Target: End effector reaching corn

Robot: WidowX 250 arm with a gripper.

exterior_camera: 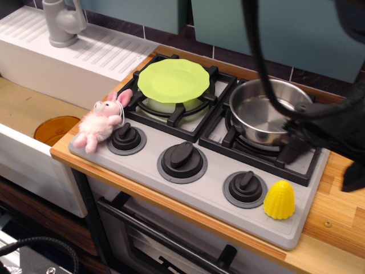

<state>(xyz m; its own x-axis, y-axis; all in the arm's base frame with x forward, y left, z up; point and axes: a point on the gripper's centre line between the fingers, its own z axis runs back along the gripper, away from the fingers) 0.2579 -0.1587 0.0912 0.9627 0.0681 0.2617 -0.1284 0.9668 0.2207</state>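
The corn [279, 200] is a small bright yellow bumpy dome. It stands upright on the grey stove front at the right, next to the rightmost knob [244, 186]. My bulky black gripper [322, 165] hangs over the stove's right edge, above and to the right of the corn, apart from it. Its two dark fingers [293, 152] are spread wide with nothing between them. Black cables [259, 51] trail up from it across the pan.
A steel pan [259, 111] sits on the right burner, partly hidden by the gripper. A lime-green plate [173, 81] lies on the left burner. A pink plush bunny [101, 123] lies by the left knob [126, 137]. A sink with a faucet [61, 23] is at left.
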